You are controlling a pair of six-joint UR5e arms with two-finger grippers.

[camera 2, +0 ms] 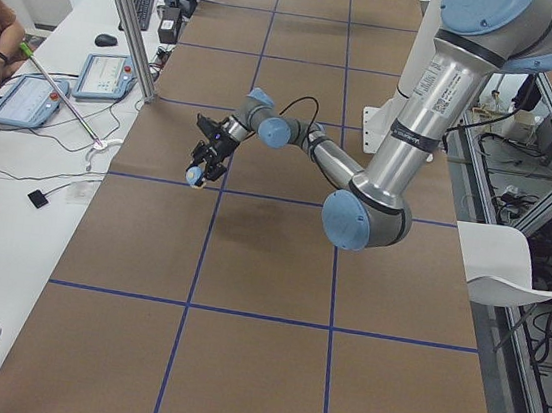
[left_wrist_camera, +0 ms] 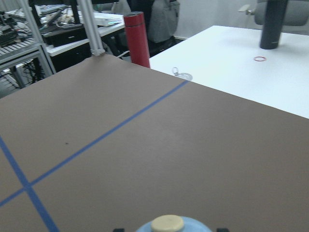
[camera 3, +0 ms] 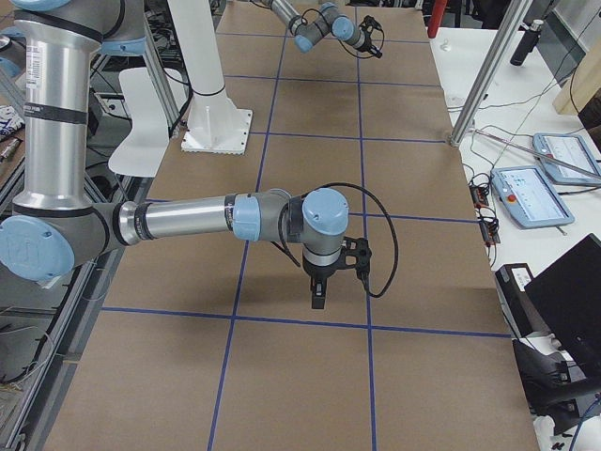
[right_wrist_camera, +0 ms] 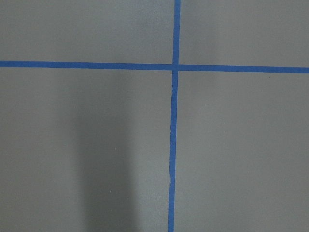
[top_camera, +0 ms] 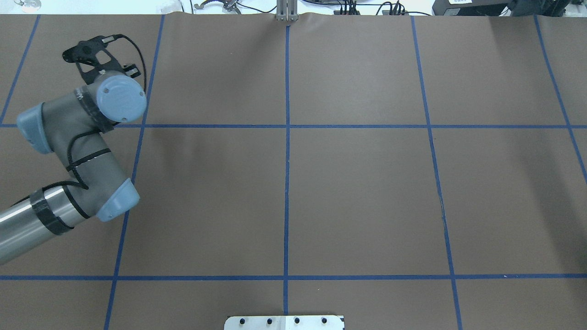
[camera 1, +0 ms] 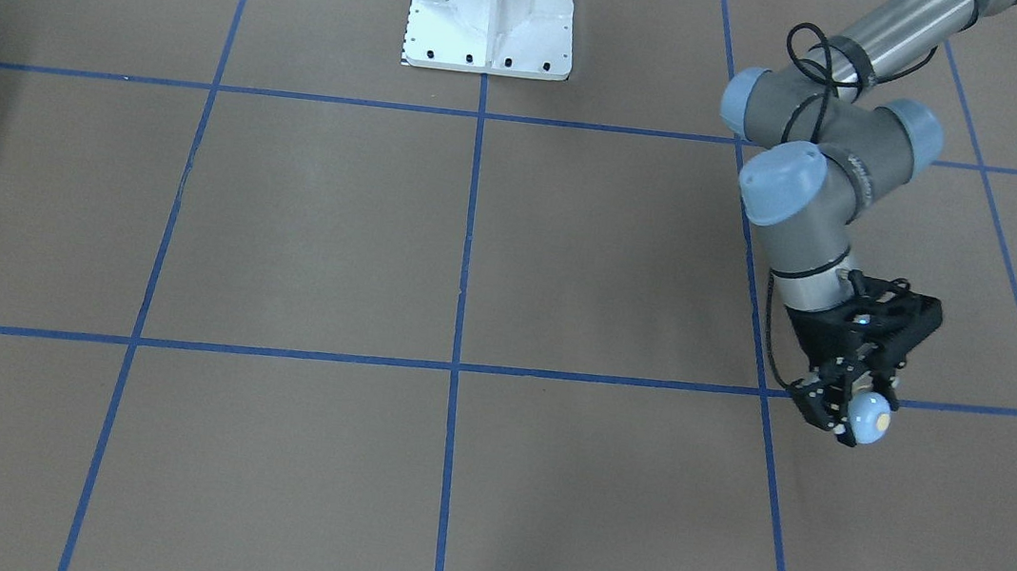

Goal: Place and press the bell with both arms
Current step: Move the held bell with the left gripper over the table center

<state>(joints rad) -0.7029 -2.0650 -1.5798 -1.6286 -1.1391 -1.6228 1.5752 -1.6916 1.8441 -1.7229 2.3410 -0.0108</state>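
Note:
My left gripper (camera 1: pixel 859 419) is shut on the light-blue bell (camera 1: pixel 869 420), which is tilted so its cream button faces away from the robot. It holds the bell low over the brown table, near a blue tape crossing on the robot's far left. The bell's top shows at the bottom of the left wrist view (left_wrist_camera: pixel 168 225) and in the exterior left view (camera 2: pixel 194 176). In the overhead view the left wrist (top_camera: pixel 98 59) hides the bell. My right gripper (camera 3: pixel 319 293) points down over the table; I cannot tell whether it is open or shut. No fingers show in the right wrist view.
The white pedestal (camera 1: pixel 492 11) stands at the table's robot side. A red bottle (left_wrist_camera: pixel 136 38) and a metal post (camera 2: pixel 128 17) are beyond the table's far-left corner. A white side desk holds tablets (camera 2: pixel 27 100).

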